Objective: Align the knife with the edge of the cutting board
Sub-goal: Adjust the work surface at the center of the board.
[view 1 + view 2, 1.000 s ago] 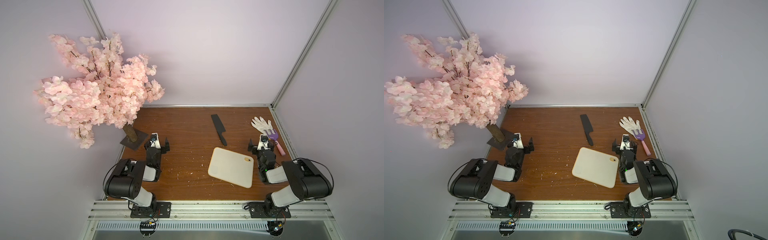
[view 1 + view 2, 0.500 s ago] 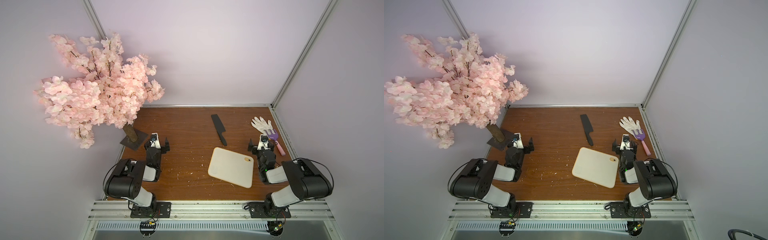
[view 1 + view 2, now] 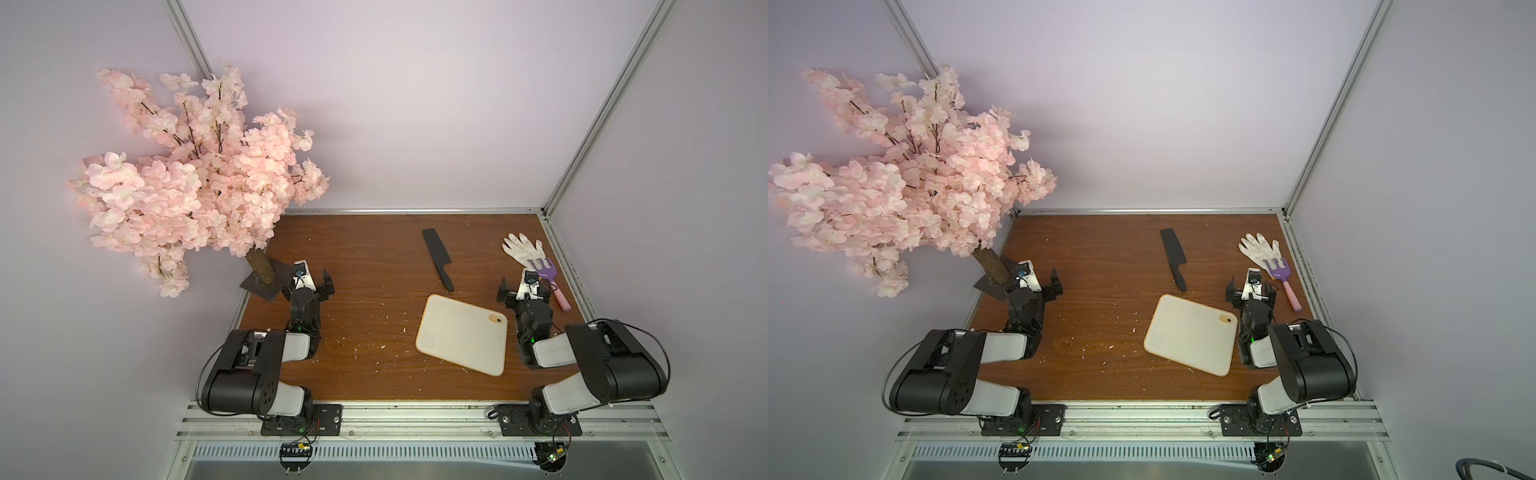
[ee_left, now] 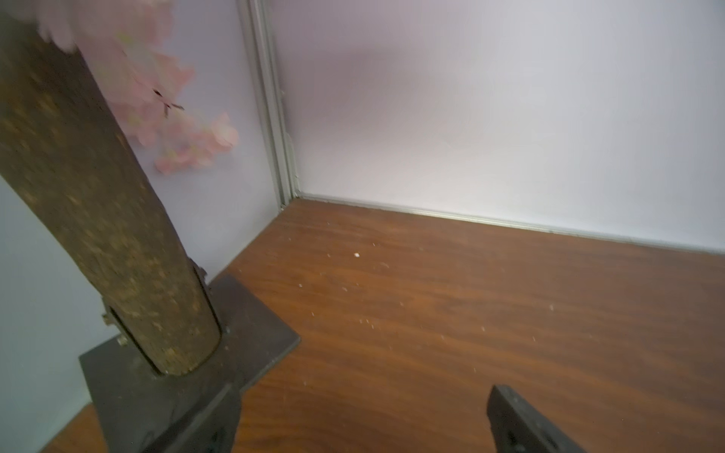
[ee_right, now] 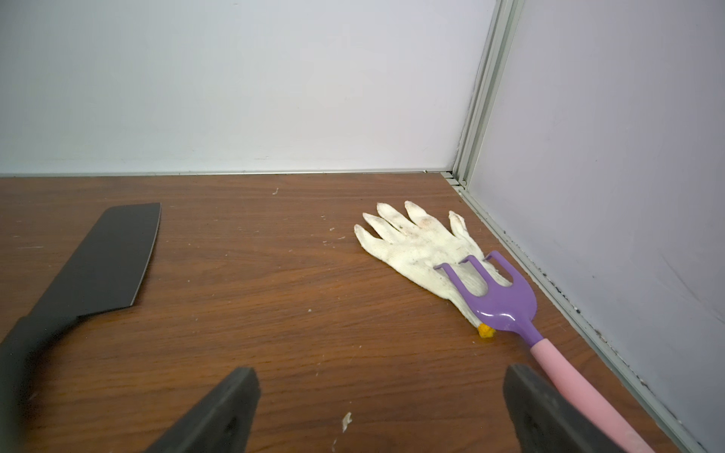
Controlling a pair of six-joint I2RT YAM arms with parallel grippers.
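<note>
The black knife (image 3: 437, 258) (image 3: 1174, 257) lies flat on the wooden table beyond the cutting board (image 3: 461, 338) (image 3: 1190, 334). Its handle end points at the board's far left corner with a small gap, and the blade angles away toward the back wall. The cream board sits skewed, its orange-ringed hole at the far right corner. My right gripper (image 3: 524, 291) (image 5: 382, 386) rests open just right of the board, with nothing between its fingers; the knife blade (image 5: 106, 259) shows off to one side. My left gripper (image 3: 309, 286) (image 4: 363, 415) stands open and empty by the tree.
A pink blossom tree's trunk (image 3: 259, 266) on a dark base plate (image 4: 188, 372) stands at the left edge beside my left gripper. A white glove (image 3: 521, 249) and a purple fork (image 3: 548, 274) with a pink handle lie at the back right, near the wall. Small white crumbs dot the table.
</note>
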